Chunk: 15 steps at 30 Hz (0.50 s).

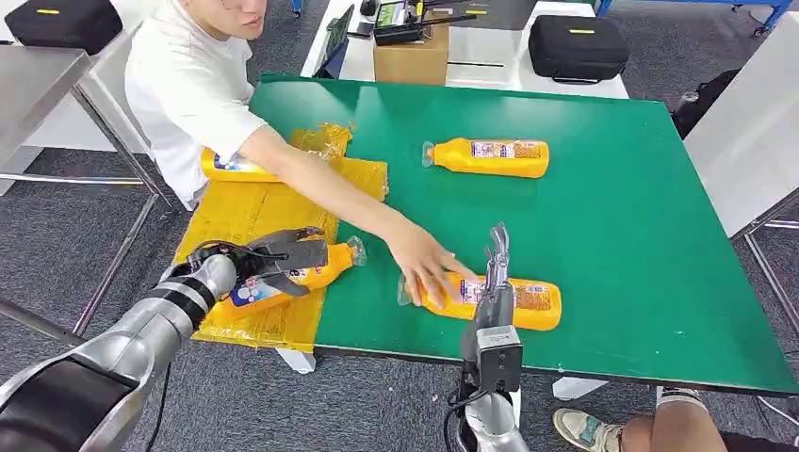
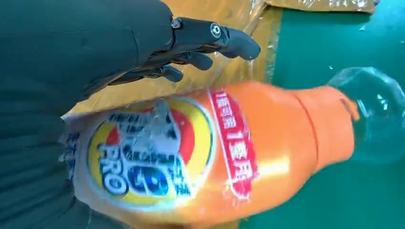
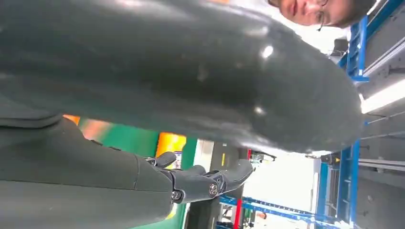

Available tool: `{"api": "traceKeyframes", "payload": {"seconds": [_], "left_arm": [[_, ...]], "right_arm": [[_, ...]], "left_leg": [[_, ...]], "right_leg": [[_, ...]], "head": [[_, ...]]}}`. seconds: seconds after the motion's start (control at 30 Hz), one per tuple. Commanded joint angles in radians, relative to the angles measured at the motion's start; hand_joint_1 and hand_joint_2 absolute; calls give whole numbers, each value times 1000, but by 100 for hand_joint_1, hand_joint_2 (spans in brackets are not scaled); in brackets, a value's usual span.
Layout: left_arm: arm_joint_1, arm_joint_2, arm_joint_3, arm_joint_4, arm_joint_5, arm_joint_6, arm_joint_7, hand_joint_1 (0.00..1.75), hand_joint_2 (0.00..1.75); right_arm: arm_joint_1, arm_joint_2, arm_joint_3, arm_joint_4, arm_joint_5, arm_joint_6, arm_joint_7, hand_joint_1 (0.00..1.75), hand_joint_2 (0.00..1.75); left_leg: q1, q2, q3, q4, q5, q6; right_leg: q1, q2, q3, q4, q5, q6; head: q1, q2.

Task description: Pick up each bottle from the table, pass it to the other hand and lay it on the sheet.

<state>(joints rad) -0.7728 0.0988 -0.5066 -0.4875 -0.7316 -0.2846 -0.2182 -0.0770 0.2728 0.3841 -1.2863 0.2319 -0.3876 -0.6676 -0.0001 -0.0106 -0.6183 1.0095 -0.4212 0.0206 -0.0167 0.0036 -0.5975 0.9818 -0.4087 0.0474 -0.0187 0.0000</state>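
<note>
At the far left of the head view the left hand (image 1: 273, 261) is open over a bottle (image 1: 292, 275) laid on the near part of the yellow sheet (image 1: 250, 212), its fingers reaching across the body while the clear cap end juts past the sheet's edge toward the green table (image 1: 641, 217); the left wrist view shows the fingers (image 2: 210, 36) lying along the far side of that bottle (image 2: 200, 152), label facing the camera. The step in hand looks like drawing the open hand away from this bottle, and to do it well the hand should keep its fingers open and clear of the bottle as it leaves, so it does not roll off the near edge. A 2nd bottle (image 1: 236, 168) already lies at the sheet's far side, under a person's arm (image 1: 320, 184). That person's hand (image 1: 426, 264) presses on a 3rd bottle (image 1: 499, 299) near the table's front edge, and the right hand (image 1: 497, 259) stands upright just beside it, fingers straight and apart, holding nothing. It should wait until the person's hand is clear. A 4th bottle (image 1: 490, 156) lies well apart, further back.
</note>
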Motion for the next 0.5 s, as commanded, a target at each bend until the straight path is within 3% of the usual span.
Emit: {"api": "traceKeyframes", "payload": {"seconds": [0.03,0.13,0.5], "left_arm": [[81,16,130,-324,277,14,-46,0,175],[183,12,176,-558,370,55,-13,0,175],[211,17,192,-604,401,71,-10,0,175]], "right_arm": [[-23,-27,-35,60,-9,-15,-28,0,0],[-7,-34,-40,36,-4,-23,-31,0,0],[-1,-37,-42,30,3,-33,-29,0,0]], "left_leg": [[1,1,2,0,-1,-1],[1,1,1,0,-1,-1],[1,1,3,0,-1,-1]], "right_leg": [[1,0,2,-1,0,-1],[1,0,1,-1,0,-1],[2,0,3,-1,-1,-2]], "head": [[0,0],[-1,0],[-1,0]]}}
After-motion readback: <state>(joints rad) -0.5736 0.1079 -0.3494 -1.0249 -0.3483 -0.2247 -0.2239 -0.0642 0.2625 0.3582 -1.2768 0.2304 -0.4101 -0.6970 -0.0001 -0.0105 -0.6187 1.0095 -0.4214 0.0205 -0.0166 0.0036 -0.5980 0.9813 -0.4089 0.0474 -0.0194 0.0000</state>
